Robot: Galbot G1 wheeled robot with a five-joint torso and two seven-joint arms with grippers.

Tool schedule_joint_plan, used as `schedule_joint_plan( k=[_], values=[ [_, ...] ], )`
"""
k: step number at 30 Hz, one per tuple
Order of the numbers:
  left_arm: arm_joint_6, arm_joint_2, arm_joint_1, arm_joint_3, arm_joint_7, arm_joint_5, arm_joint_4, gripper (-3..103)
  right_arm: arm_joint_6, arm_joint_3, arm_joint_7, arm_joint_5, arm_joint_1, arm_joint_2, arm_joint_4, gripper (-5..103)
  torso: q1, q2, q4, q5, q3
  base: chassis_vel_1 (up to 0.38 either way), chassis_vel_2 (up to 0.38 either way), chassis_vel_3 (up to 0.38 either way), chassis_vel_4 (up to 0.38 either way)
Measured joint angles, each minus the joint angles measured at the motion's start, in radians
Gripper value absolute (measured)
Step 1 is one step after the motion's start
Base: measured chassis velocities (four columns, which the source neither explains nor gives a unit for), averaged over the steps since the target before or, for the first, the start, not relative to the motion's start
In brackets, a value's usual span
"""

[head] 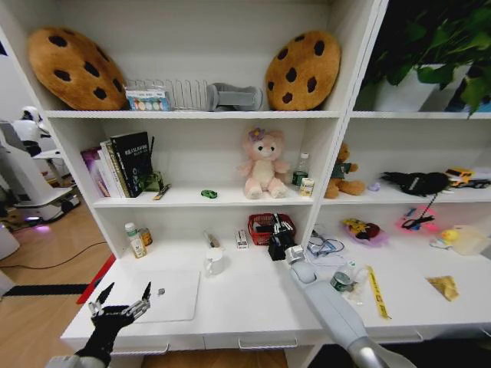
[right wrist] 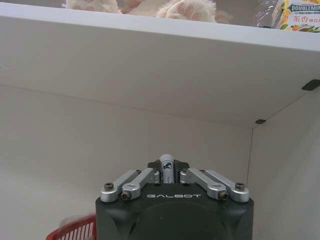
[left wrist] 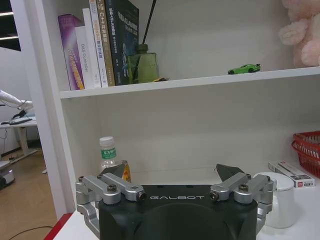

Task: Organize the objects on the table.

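1. At your far left, the left gripper (head: 123,300) hovers over the table's (head: 253,303) front left corner with its fingers spread wide and nothing between them.
2. Just right of it, the laptop (head: 170,295) lies flat and closed on the table near the front edge.
3. On the shelf above, you see books (head: 123,165) standing at the left, and the green car (left wrist: 244,68) sits on that shelf, between the books and the pink bear (head: 262,162).
4. Behind the laptop, a white mug (head: 214,262) stands on the table; a bottle (head: 135,240) stands further left against the back wall.
5. At centre, the right gripper (head: 279,239) reaches to the back of the table, over the red basket (head: 264,223). Its wrist view shows the fingers (right wrist: 142,178) pinched in on a pen (right wrist: 167,167), whose white-tipped end pokes out between them.
6. To your right, a yellow strip (head: 376,291) lies on the table beside the right arm.
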State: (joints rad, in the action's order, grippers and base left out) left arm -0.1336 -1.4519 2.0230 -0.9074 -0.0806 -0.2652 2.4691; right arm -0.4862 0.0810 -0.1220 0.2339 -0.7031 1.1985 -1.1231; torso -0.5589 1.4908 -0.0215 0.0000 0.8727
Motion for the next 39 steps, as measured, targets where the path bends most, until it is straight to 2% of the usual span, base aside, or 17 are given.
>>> schedule_joint_plan(
  k=[3,6,8,10,12,16,17,22,23,24,26,28,30,35,36,37,39],
  values=[
    [0.000,0.000,0.000,0.000,0.000,0.000,0.000,100,0.008,0.000,0.000,-0.003,0.000,0.000,0.001,12,0.000,0.000,-0.0001,0.0000,0.000,0.000,0.000,0.000,0.000],
    [0.000,0.000,0.000,0.000,0.000,0.000,0.000,100,0.019,0.005,0.000,-0.019,-0.008,-0.003,-0.001,27,0.000,0.000,0.0000,0.0000,0.000,0.000,0.000,0.000,0.000],
    [0.000,0.000,0.000,0.000,0.000,0.000,0.000,100,0.023,0.006,-0.001,-0.019,-0.010,-0.005,-0.004,33,0.000,0.000,-0.0002,0.0001,0.000,0.000,0.000,0.000,0.000],
    [0.000,0.000,0.000,0.000,0.000,0.000,0.000,100,0.029,0.009,-0.004,-0.019,-0.013,-0.008,-0.008,49,0.000,0.000,-0.0001,0.0001,0.000,0.000,0.000,0.000,0.000],
    [0.000,0.000,0.000,0.000,0.000,0.000,0.000,100,0.031,0.009,-0.005,-0.017,-0.014,-0.010,-0.013,49,0.000,0.000,0.0001,0.0001,0.000,0.000,0.000,0.000,0.000],
    [0.000,0.000,0.000,0.000,0.000,0.000,0.000,100,0.042,0.013,-0.005,0.011,-0.031,-0.032,-0.058,65,0.000,0.000,0.0003,0.0001,0.000,0.000,0.000,0.000,0.000],
    [0.000,0.000,0.000,0.000,0.000,0.000,0.000,100,0.042,0.013,-0.005,0.011,-0.031,-0.032,-0.058,65,0.000,0.000,0.0003,0.0001,0.000,0.000,0.000,0.000,0.000],
    [0.000,0.000,0.000,0.000,0.000,0.000,0.000,100,0.107,0.034,-0.003,0.094,-0.118,-0.103,-0.216,82,0.000,0.000,-0.0001,0.0000,0.000,0.000,0.000,0.000,0.000],
    [0.000,0.000,0.000,0.000,0.000,0.000,0.000,100,0.150,0.044,-0.006,0.144,-0.169,-0.139,-0.291,92,0.000,0.000,-0.0003,0.0001,0.000,0.000,0.000,0.000,0.000],
    [0.000,0.000,0.000,0.000,0.000,0.000,0.000,100,0.150,0.044,-0.006,0.144,-0.169,-0.139,-0.291,92,0.000,0.000,-0.0003,0.0001,0.000,0.000,0.000,0.000,0.000],
    [0.000,0.000,0.000,0.000,0.000,0.000,0.000,100,0.216,0.062,-0.019,0.211,-0.252,-0.187,-0.416,99,0.000,0.000,-0.0004,0.0003,0.000,0.000,0.000,0.000,0.000],
    [0.000,0.000,0.000,0.000,0.000,0.000,0.000,100,0.242,0.071,-0.021,0.229,-0.279,-0.200,-0.460,100,0.000,0.000,-0.0002,0.0001,0.000,0.000,0.000,0.000,0.000],
    [0.000,0.000,0.000,0.000,0.000,0.000,0.000,100,0.351,0.109,-0.010,0.308,-0.376,-0.240,-0.620,100,0.000,0.000,0.0000,-0.0001,0.000,0.000,0.000,0.000,0.000],
    [0.000,0.000,0.000,0.000,0.000,0.000,0.000,100,0.440,0.149,-0.058,0.399,-0.494,-0.263,-0.768,100,0.000,0.000,0.0002,0.0000,0.000,0.000,0.000,0.000,0.000],
    [0.000,0.000,0.000,0.000,0.000,0.000,0.000,100,0.469,0.194,-0.069,0.420,-0.577,-0.270,-0.837,100,0.000,0.000,0.0003,0.0002,0.000,0.000,0.000,0.000,0.000],
    [0.000,0.000,0.000,0.000,0.000,0.000,0.000,100,0.450,0.349,-0.005,0.316,-0.771,-0.247,-0.909,100,0.000,0.000,-0.0005,0.0003,0.000,0.000,0.000,0.000,0.000],
    [0.000,0.000,0.000,0.000,0.000,0.000,0.000,100,0.440,0.401,0.014,0.289,-0.845,-0.229,-0.935,100,0.000,0.000,0.0001,0.0002,0.000,0.000,0.000,0.000,0.000]
  ],
)
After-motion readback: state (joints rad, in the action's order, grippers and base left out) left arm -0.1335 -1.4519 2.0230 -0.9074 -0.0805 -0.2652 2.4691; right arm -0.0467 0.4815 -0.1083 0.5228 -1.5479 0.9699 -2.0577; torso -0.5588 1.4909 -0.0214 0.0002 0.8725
